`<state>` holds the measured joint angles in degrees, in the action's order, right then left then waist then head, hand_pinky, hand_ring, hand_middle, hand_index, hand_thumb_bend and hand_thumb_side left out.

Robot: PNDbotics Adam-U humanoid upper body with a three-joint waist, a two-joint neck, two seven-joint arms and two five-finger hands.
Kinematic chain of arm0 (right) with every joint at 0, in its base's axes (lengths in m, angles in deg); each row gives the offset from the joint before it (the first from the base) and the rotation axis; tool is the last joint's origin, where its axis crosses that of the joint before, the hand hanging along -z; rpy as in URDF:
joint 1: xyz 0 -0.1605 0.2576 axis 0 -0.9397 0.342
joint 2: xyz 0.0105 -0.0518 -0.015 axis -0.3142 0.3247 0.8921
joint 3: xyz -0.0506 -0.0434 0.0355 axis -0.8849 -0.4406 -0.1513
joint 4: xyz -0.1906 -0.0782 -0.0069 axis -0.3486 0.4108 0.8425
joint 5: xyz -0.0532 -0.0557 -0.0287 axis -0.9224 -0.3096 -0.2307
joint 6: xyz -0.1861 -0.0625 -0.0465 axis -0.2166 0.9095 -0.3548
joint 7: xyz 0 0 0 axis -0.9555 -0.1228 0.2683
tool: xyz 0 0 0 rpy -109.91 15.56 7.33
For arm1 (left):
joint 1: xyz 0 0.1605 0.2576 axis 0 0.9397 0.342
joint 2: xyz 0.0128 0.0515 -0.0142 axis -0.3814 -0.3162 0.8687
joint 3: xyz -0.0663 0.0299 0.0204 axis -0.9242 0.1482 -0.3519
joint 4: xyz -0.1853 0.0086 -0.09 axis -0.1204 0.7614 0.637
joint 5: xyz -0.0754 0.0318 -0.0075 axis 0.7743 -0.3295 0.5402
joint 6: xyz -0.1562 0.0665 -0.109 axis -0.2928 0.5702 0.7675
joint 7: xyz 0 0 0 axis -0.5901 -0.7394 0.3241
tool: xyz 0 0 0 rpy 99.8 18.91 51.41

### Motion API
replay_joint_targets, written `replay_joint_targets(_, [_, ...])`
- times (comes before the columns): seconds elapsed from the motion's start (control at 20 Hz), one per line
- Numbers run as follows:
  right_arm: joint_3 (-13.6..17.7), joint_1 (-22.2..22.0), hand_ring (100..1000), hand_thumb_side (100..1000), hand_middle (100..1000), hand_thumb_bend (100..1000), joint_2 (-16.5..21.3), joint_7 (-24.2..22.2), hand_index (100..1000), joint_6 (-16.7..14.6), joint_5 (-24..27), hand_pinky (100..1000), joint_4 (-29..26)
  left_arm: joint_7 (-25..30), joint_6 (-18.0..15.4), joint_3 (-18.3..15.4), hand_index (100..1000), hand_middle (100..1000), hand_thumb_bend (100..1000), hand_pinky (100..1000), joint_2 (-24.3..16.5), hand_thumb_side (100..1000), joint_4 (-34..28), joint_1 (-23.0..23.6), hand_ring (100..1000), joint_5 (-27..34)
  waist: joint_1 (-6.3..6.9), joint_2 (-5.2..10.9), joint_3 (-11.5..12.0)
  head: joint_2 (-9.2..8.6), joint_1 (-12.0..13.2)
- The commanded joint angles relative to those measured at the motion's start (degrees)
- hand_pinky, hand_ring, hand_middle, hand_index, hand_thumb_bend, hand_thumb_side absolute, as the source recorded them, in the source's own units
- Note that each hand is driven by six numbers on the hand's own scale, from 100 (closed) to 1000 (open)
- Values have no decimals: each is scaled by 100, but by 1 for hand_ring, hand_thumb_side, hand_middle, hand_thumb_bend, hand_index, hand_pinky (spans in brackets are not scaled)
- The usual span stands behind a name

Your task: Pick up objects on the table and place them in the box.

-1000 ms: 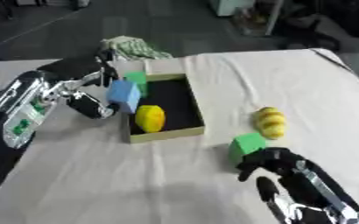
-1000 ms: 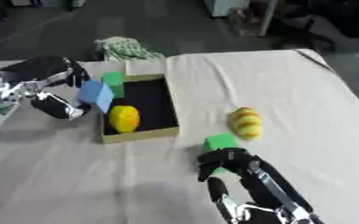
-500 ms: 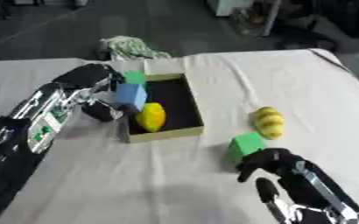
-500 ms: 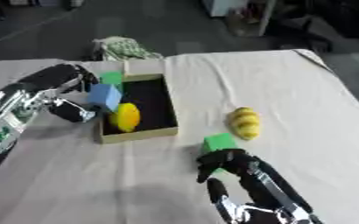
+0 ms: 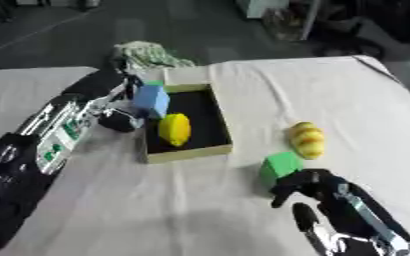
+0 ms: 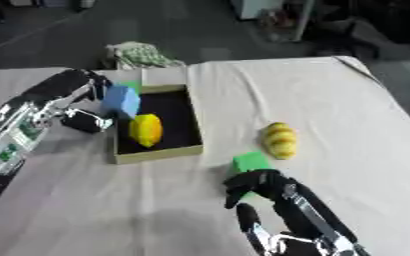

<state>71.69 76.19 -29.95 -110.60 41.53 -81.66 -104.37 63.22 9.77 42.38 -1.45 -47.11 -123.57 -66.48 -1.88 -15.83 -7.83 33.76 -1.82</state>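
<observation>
L hand has its fingers clamped on the blue cube, held over the box at its near-left wall, not yet released. Inside the box, just past those fingers: a yellow lemon-like fruit and a green block at the far end. R hand sits w/ fingers curled, holding nothing; green cube just ahead of its fingertips on the counter, yellow ridged fruit a bit beyond. Est. about halfway: two in, one in hand, two left.
</observation>
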Motion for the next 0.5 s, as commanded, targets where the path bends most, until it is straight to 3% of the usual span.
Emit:
replay_joint_targets(0.05, [-3,46,579,393,544,100,34,-15,763,-14,52,722,-118,15,56,-4,823,563,100,741,18,269,14,-126,607,-99,-5,94,-24,-30,17])
replay_joint_targets(0.5, [-5,63,578,392,542,100,24,-17,763,-7,51,722,-118,110,76,-6,916,594,100,739,148,280,243,-77,618,-382,-3,78,-59,-67,0])
